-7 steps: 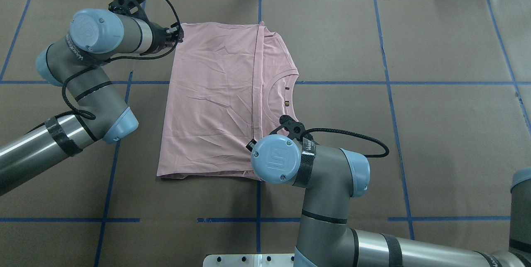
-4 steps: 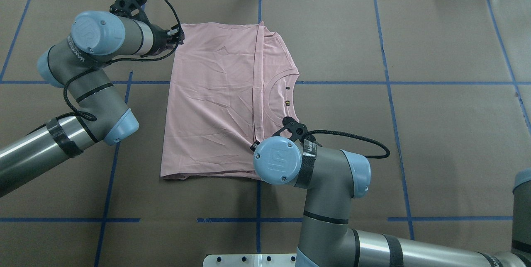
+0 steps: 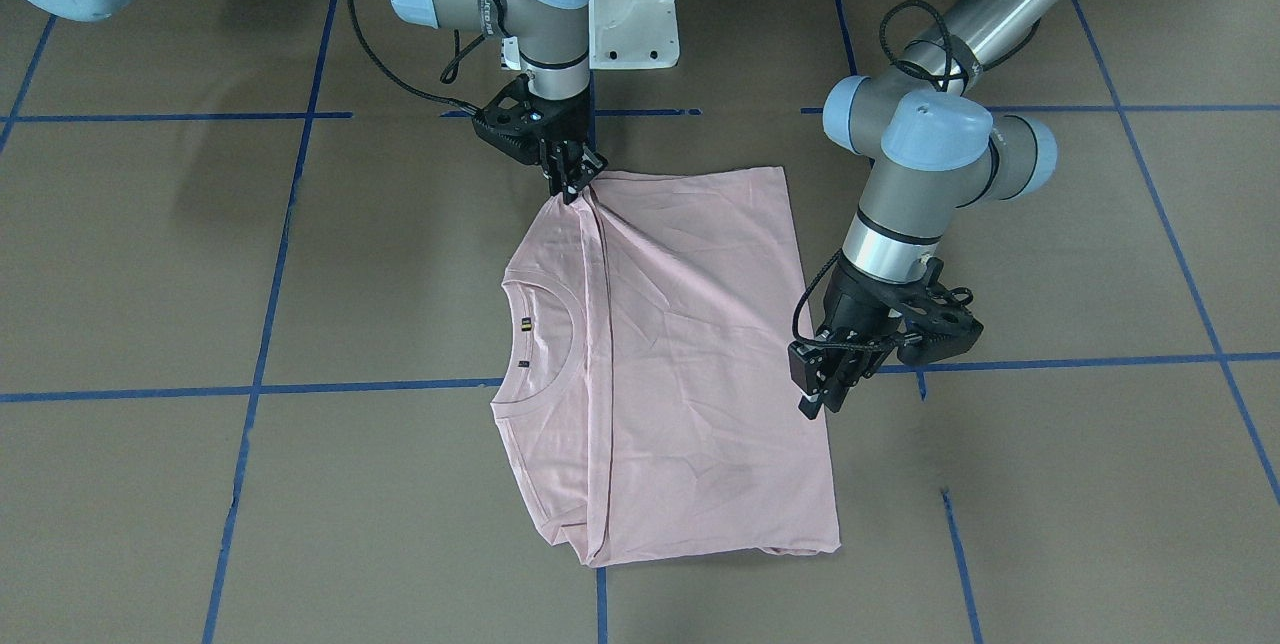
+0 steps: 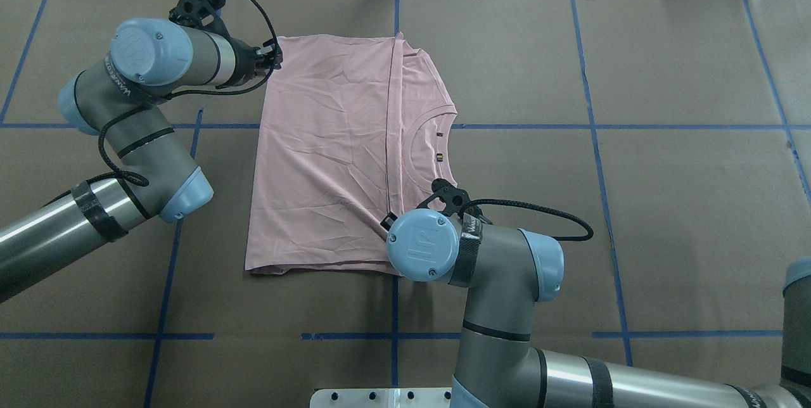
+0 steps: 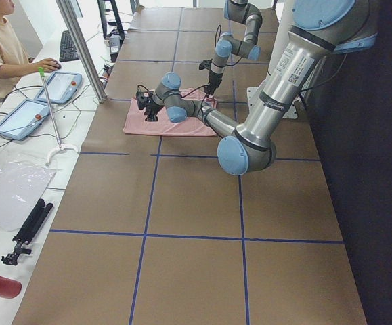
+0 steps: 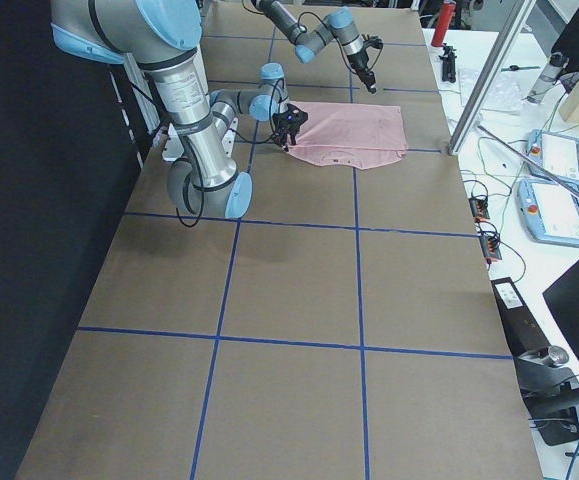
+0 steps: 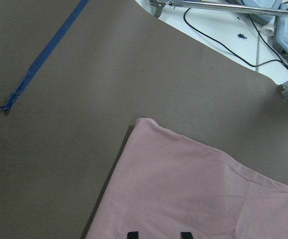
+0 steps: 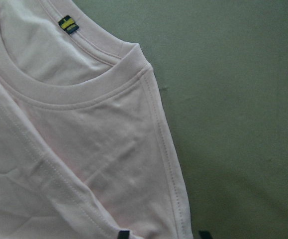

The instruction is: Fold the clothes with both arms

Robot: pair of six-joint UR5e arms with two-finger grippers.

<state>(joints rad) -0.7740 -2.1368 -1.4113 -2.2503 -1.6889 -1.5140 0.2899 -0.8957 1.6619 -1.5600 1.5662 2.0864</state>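
Well, the T-shirt point(image 4: 323, 154) lies flat in the middle of the table point(image 4: 665, 218), one side folded over itself and the collar point(image 4: 423, 142) toward the right; it is thin, soft jersey, light and limp, so I expect it to sag, crease and slide on the table rather than keep any shape; it will not break, but catching one layer alone would peel the fold open. The right gripper point(image 3: 572, 186) is down at the near right shoulder; its fingertips point(image 8: 124, 235) show apart in the wrist view with the stitched shoulder edge point(image 8: 168, 164) between them, yet creases run toward it in the front view, so I cannot tell whether it has the cloth clamped. The left gripper point(image 3: 818, 392) hangs over the far left corner, its fingertips point(image 7: 132, 235) spread with nothing between them. I would take hold at corners and stitched edges, through all layers; the seams should give the firmest bite, and a slow, level lift with both arms should let the cloth drape evenly.
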